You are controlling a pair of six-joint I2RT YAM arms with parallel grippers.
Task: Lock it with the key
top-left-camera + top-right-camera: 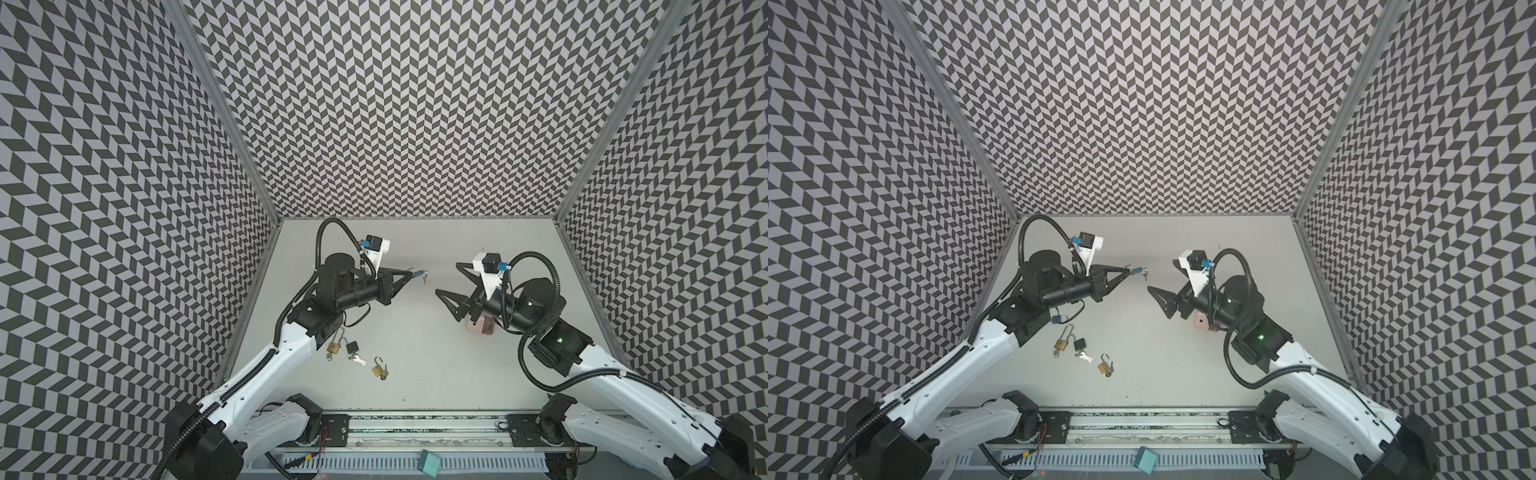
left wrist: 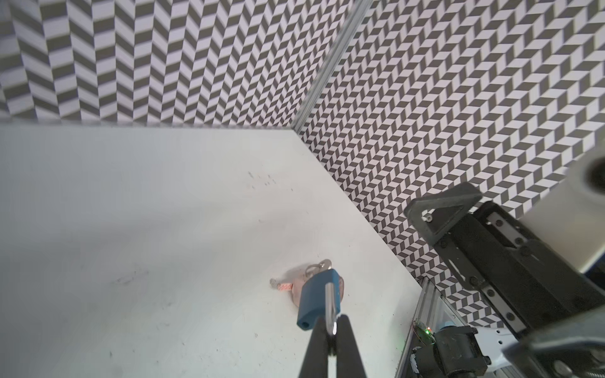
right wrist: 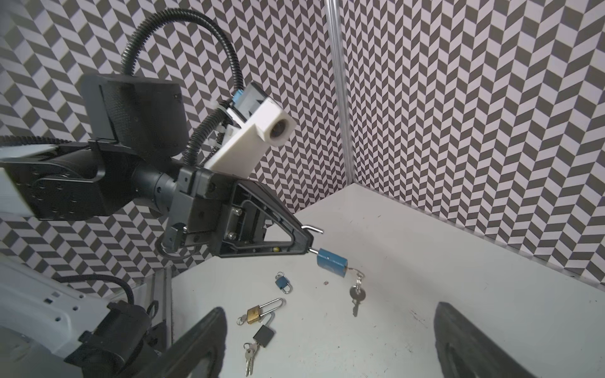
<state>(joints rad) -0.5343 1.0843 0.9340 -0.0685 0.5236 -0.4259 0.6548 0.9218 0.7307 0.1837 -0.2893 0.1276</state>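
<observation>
A robotics lab cell: chevron-patterned walls [image 1: 415, 104] enclose a white tabletop [image 1: 436, 365], an aluminium mounting rail [image 1: 415, 432] along its near edge.

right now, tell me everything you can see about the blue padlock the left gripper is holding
The blue padlock has a small blue body, plastic-looking, and a silver metal shackle. The shackle looks open: one leg enters the body, its other end sticks out free. The left gripper, shut, pinches the shackle and holds the lock in the air above the table. A ring with a silver key dangles from the body's far end.
</observation>
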